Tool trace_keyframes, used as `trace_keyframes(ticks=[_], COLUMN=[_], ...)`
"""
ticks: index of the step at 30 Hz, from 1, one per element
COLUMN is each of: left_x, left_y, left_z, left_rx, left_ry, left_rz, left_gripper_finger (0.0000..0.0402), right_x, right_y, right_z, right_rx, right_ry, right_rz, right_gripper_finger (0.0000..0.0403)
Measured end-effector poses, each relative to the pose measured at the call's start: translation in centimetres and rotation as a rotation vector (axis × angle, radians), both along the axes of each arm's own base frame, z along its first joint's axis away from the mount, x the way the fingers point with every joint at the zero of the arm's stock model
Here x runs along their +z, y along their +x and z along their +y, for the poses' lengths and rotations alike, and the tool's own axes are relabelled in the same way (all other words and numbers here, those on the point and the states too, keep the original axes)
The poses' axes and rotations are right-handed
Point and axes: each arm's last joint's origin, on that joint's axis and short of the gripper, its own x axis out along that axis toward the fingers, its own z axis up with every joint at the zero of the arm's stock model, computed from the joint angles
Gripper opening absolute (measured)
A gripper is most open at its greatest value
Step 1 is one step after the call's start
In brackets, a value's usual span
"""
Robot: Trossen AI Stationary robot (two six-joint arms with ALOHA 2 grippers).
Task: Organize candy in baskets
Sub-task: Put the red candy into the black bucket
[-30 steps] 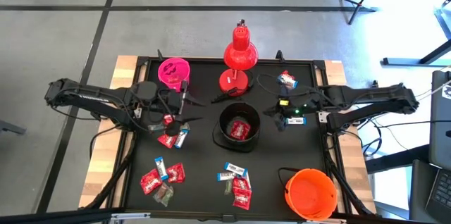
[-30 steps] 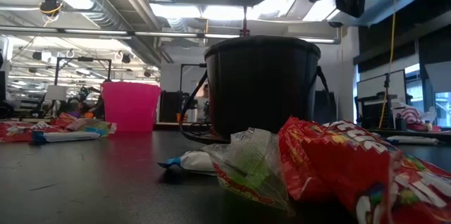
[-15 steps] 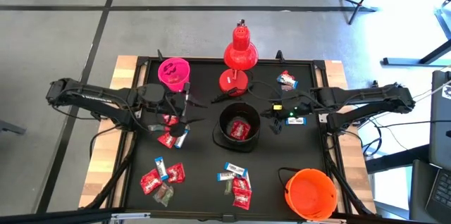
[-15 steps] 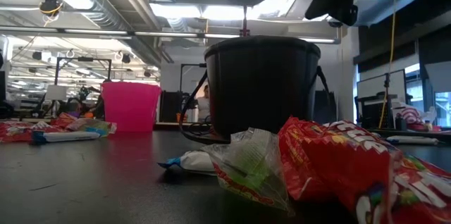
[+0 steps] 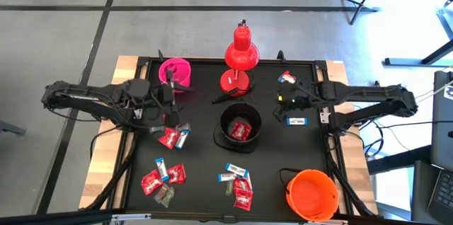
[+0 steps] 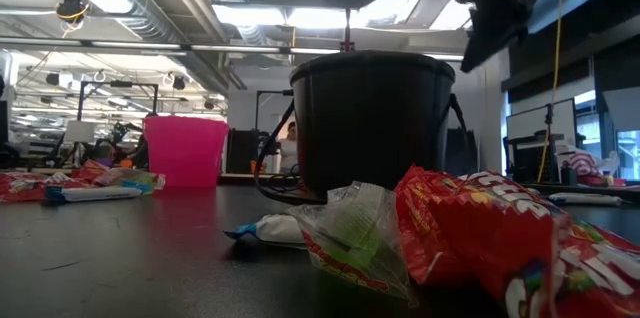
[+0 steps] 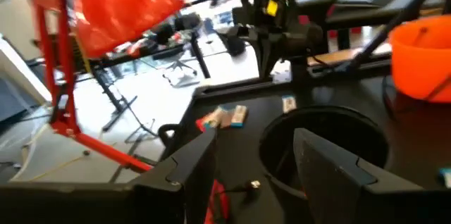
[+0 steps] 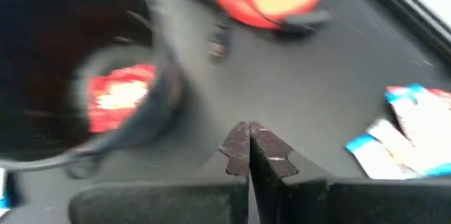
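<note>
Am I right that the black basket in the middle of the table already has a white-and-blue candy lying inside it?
Not quite: the candy inside the black basket is red, not white-and-blue. The high view shows it, and the right wrist view confirms it. The basket does stand mid-table, in front of the red lamp.

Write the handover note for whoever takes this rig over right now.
Left gripper: fingers apart, nothing seen between them, raised near the pink basket.
Right gripper: fingers shut and empty, raised between the black basket and the two candies at the table's back right.
Done: one red candy lies in the black basket.
Orange basket at front right looks empty; inside of the pink one can't be made out.
Left: the loose candy beside the left gripper, the front-left pile, the front-middle pile, one blue-and-white piece under the right arm, and the back-right pair.
</note>
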Motion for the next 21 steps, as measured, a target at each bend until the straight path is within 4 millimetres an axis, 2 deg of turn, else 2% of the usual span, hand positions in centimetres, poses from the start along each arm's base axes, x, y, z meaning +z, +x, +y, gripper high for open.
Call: trace_keyframes(ticks=[6, 14, 21], left_x=[-0.1, -0.1, -0.1], left_y=[-0.1, -0.4, -0.6], left_z=[1.0, 3.2, 4.5], left_rx=[0.100, 0.217, 0.247], left_ry=[0.071, 0.130, 0.074], left_rz=[0.030, 0.062, 0.043], left_gripper_finger=[0.0179, 0.0179, 0.0179], right_x=[0.0, -0.1, -0.5], right_y=[-0.5, -1.4, -1.8], right_z=[-3.0, -5.8, -6.5], right_rx=[-0.050, -0.115, -0.129], right_ry=[-0.022, -0.005, 0.051], right_rz=[0.024, 0.040, 0.074], right_gripper_finger=[0.0001, 0.0001, 0.0001])
